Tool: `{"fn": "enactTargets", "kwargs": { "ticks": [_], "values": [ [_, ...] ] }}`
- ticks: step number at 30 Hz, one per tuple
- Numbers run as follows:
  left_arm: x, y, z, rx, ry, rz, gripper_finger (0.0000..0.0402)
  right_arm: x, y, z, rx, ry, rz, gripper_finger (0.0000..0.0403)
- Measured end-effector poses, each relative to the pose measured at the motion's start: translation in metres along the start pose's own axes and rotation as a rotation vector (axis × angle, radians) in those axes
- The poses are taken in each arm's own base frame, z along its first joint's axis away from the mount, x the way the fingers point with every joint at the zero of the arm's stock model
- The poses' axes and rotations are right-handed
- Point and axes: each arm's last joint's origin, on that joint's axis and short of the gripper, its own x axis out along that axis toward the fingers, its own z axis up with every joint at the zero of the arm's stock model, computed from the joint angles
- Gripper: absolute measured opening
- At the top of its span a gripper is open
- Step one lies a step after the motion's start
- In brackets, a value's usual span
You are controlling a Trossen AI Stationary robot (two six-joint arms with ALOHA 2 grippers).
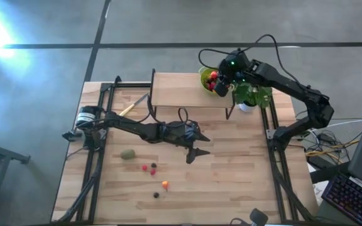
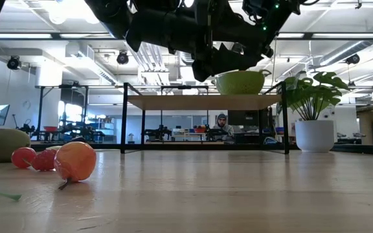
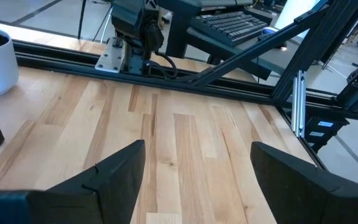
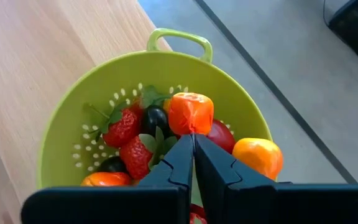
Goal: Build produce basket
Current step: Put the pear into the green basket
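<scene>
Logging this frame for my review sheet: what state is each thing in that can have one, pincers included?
Left pincer: open, empty, above the bare table middle.
Right pincer: shut, holding the orange fruit, tips over the colander.
Colander: upright on the raised shelf, partly filled with fruit.
Orange fruit: over the colander, held in the shut tips.
Kiwi-like fruit: loose on the table.
Small loose fruits: scattered on the table, not yet collected.
Potted plant: upright.
</scene>
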Motion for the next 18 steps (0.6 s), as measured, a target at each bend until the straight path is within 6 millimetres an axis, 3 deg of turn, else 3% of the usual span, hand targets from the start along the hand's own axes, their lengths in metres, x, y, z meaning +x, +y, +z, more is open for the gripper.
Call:
{"fn": "enactTargets", "kwargs": {
  "ticks": [11, 18],
  "values": [
    [0.000, 0.000, -0.001, 0.000, 0.006, 0.001, 0.0296, -0.002, 0.000, 0.001, 0.007, -0.002, 0.000, 0.0100],
    [0.000, 0.001, -0.004, 0.026, 0.042, 0.008, 0.0296, -0.031, 0.020, -0.001, -0.034, 0.029, 0.064, 0.0138]
  ]
}}
